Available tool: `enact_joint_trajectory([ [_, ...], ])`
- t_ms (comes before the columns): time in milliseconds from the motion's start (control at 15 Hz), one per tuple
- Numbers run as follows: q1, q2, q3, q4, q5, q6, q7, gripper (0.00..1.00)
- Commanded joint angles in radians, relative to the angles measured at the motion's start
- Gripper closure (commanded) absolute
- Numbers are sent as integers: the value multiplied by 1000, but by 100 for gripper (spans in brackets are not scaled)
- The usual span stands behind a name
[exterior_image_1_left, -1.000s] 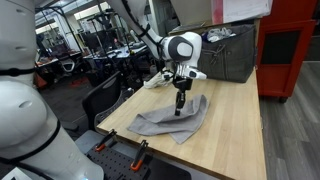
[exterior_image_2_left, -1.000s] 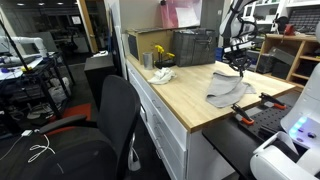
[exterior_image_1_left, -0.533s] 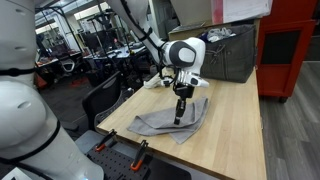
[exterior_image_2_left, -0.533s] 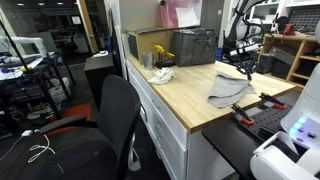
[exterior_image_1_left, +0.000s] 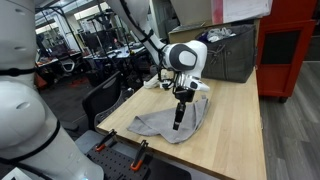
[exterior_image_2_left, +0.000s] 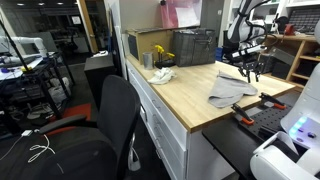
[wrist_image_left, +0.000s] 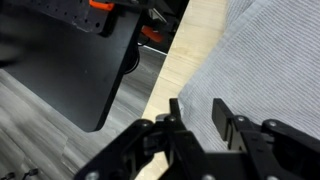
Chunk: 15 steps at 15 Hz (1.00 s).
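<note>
Grey cloth (exterior_image_1_left: 160, 127), soft, rumpled and finely woven, lies close to one edge of your pale wooden table (exterior_image_1_left: 235, 130). Your gripper (exterior_image_1_left: 177, 124) hangs just over it, its dark fingers apart, clasping nothing.

**Arm lowered, jaws parted**

In both exterior views the arm (exterior_image_1_left: 148, 38) is seen reaching in from above and bending at the wrist (exterior_image_1_left: 183, 57). The gripper (exterior_image_1_left: 178, 124) is pointed downward. In the wrist view the two dark fingers (wrist_image_left: 225, 118) are shown set apart, with a clear gap left between them. The jaws are parted partway.
</note>
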Motion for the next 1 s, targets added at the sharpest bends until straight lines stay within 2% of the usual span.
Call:
enact_joint_trajectory([
  [0, 8, -73, 19, -45, 0, 34, 34, 27],
  [200, 6, -111, 80, -42, 64, 42, -20, 5],
  [267, 7, -121, 109, -40, 92, 46, -48, 1],
  [600, 44, -139, 258, -8, 248, 33, -211, 0],
  [933, 106, -92, 348, 22, 261, 0, -317, 0],
])
